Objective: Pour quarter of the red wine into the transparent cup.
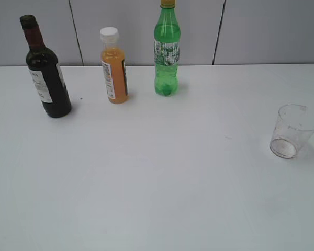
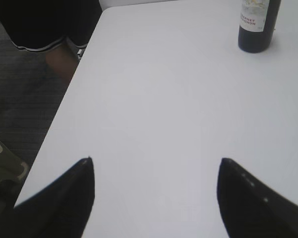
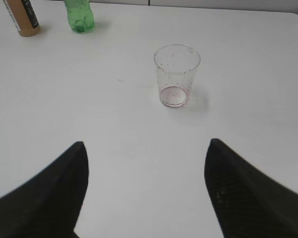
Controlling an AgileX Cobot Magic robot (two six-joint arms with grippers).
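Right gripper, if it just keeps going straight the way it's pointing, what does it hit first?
Most likely the transparent cup. It stands upright just right of the centre line between the open right gripper fingers, with only bare table before it. Depth is hard to judge from this view.

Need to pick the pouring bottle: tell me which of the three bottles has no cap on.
The wine bottle, dark glass, leftmost on the table. Its mouth is open, while the orange-juice bottle has a white cap and the green soda bottle a yellow one.
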